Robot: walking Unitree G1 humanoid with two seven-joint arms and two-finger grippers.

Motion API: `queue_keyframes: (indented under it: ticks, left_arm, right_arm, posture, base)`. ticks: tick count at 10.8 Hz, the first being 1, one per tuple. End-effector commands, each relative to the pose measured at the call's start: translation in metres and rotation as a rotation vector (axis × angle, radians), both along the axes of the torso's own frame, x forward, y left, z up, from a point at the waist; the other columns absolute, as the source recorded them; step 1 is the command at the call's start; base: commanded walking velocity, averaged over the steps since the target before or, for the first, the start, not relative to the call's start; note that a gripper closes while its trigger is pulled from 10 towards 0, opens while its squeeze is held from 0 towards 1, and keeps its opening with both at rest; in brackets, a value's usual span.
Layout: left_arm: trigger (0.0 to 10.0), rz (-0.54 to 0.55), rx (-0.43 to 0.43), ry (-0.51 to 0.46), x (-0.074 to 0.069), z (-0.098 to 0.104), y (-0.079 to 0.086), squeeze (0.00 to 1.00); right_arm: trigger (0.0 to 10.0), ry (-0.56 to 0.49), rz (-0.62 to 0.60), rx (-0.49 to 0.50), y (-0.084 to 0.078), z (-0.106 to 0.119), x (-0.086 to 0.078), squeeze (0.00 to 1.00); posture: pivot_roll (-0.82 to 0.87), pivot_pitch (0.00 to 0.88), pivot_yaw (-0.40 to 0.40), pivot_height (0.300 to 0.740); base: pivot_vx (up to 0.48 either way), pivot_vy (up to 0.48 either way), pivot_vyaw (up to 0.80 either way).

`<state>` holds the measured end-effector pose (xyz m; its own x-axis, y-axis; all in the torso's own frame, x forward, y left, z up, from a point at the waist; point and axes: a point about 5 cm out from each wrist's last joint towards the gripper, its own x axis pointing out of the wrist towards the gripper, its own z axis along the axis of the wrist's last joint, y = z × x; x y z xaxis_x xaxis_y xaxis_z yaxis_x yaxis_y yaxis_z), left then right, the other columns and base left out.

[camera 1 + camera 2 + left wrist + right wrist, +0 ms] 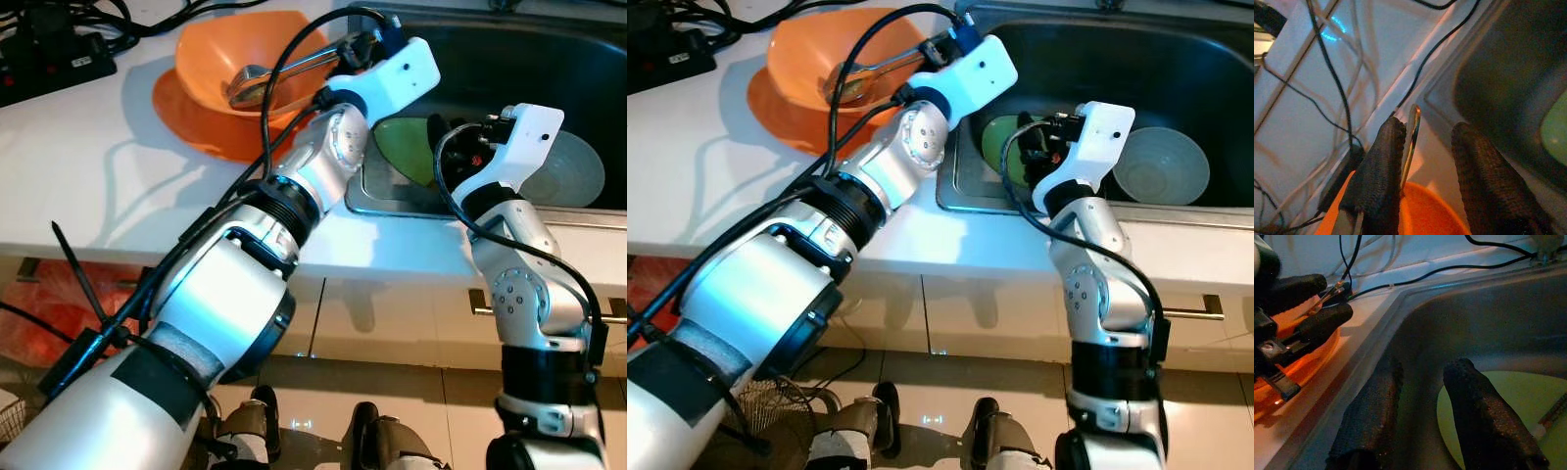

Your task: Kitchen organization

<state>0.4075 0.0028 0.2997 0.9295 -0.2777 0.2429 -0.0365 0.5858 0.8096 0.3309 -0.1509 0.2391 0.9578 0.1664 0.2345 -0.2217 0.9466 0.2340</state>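
An orange bowl stands on an orange plate on the white counter, left of the sink. A metal spoon lies in the bowl, its handle slanting up over the rim. My left gripper hovers at that handle, open; in the left wrist view the handle rests against the inner side of one finger. My right gripper is open inside the sink, above a green plate, with nothing between its fingers.
A pale grey bowl lies in the sink to the right of the green plate. A black power strip with cables sits at the counter's back left. Cabinet fronts with a handle run below the counter edge.
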Motion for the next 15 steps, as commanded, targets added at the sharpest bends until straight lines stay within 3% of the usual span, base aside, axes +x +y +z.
queue_keyframes:
  ticks: [1,3,4,14,15]
  left_arm:
    - [10.0,0.019,0.011,-0.043,0.000,0.013,0.000,0.00]
    - [10.0,0.039,0.012,-0.048,0.002,0.014,0.007,0.00]
    - [0.0,0.041,0.008,-0.051,0.002,0.014,0.008,0.00]
    - [0.3,0.004,-0.032,-0.044,0.000,0.014,0.003,0.00]
    - [10.0,-0.024,-0.041,-0.050,-0.002,0.014,-0.003,0.00]
  right_arm:
    - [10.0,0.011,0.000,0.003,-0.001,-0.002,-0.005,0.00]
    - [10.0,0.018,0.001,0.006,0.000,-0.003,-0.007,0.00]
    - [10.0,0.021,0.000,0.008,0.000,-0.003,-0.007,0.00]
    - [10.0,0.038,-0.008,0.010,-0.001,-0.006,-0.004,0.00]
    - [10.0,0.039,-0.009,0.009,-0.001,-0.007,-0.003,0.00]
  posture:
    - [-0.06,0.306,0.002,0.740]
    - [-0.06,0.313,0.001,0.740]
    - [-0.06,0.313,0.001,0.740]
    - [-0.04,0.310,0.006,0.740]
    - [-0.04,0.311,0.006,0.740]
  base:
    - [0.000,0.000,0.00]
    - [0.000,0.000,0.00]
    - [0.000,0.000,0.00]
    - [0.000,0.000,0.00]
    - [0.000,0.000,0.00]
